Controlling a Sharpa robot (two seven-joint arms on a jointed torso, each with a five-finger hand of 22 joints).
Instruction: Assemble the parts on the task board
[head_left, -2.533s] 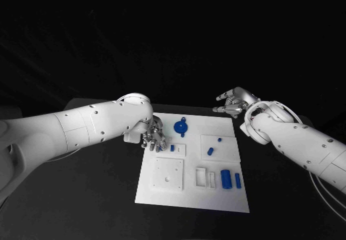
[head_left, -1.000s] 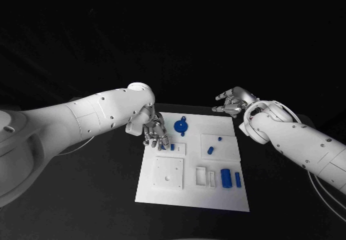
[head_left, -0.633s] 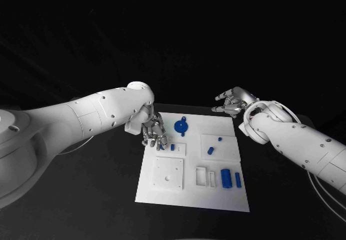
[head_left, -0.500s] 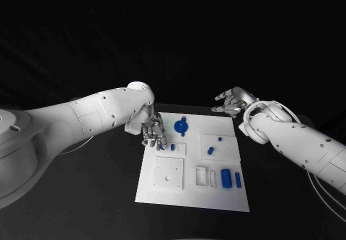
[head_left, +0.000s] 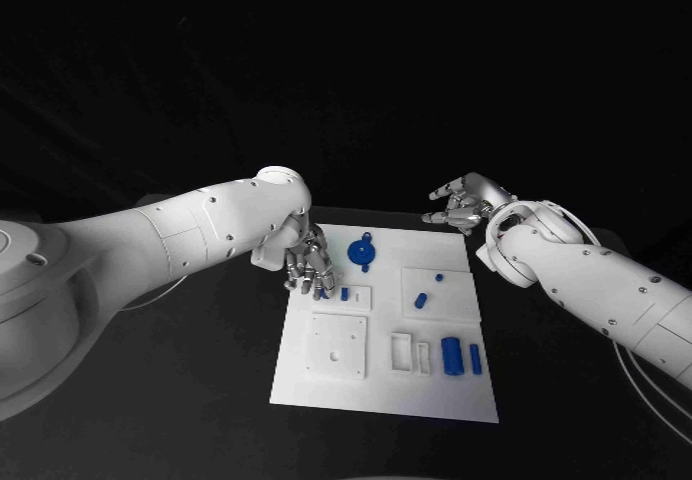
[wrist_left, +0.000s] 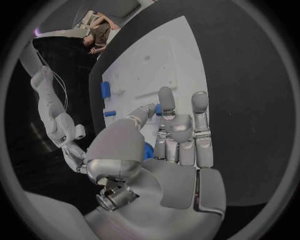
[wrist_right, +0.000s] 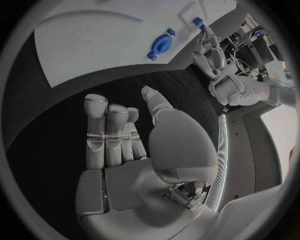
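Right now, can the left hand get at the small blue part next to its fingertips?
Probably yes. The left hand hangs over the task board's far left edge, fingers pointing down, with the small blue part apparently already held between them.

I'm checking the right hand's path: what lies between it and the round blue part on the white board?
In the head view, only a strip of dark table and bare white task board separate the right hand from the round blue part.
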